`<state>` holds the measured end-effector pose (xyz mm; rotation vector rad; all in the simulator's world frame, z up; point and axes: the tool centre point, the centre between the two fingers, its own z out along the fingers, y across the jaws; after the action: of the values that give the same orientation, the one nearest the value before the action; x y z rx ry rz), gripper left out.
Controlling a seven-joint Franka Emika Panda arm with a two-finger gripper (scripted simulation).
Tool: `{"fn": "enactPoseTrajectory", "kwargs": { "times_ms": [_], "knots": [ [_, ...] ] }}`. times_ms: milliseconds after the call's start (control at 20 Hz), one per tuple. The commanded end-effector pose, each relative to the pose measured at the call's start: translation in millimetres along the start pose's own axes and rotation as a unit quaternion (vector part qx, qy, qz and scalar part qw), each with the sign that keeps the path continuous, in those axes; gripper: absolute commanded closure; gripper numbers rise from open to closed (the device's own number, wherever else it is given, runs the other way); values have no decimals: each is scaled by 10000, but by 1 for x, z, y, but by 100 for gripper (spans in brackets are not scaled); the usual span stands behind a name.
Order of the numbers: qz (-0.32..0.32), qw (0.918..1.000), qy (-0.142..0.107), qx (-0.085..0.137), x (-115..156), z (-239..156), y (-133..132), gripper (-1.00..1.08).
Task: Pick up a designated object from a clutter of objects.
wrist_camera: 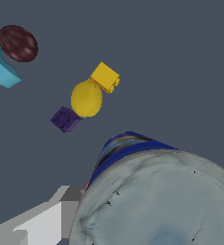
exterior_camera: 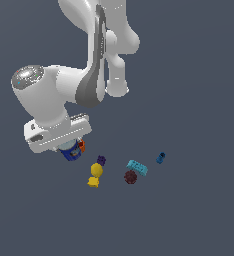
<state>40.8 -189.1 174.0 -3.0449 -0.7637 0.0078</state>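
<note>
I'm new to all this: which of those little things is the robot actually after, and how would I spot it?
Follow the big white arm down to its hand. Tucked right under it is the blue can with a grey lid. It is the largest of the small pieces, bigger than the yellow pieces and purple block beside it.

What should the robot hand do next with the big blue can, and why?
Probably lower a little more and close the jaws. The gripper sits right over the blue can, whose grey lid fills the wrist view, so it looks lined up. Whether the jaws already squeeze it cannot be seen. The yellow pieces lie clear.
</note>
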Motion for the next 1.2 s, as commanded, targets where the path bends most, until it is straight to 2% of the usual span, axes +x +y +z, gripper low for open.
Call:
{"fn": "enactPoseTrajectory", "kwargs": {
  "times_ms": [0, 650, 1150],
  "knots": [
    [-2, 10000, 19, -19, -3, -30, -4, 108],
    [-3, 10000, 21, -17, -24, -175, -26, 108],
    [-3, 10000, 21, -17, -30, -234, -33, 108]
  ]
}}
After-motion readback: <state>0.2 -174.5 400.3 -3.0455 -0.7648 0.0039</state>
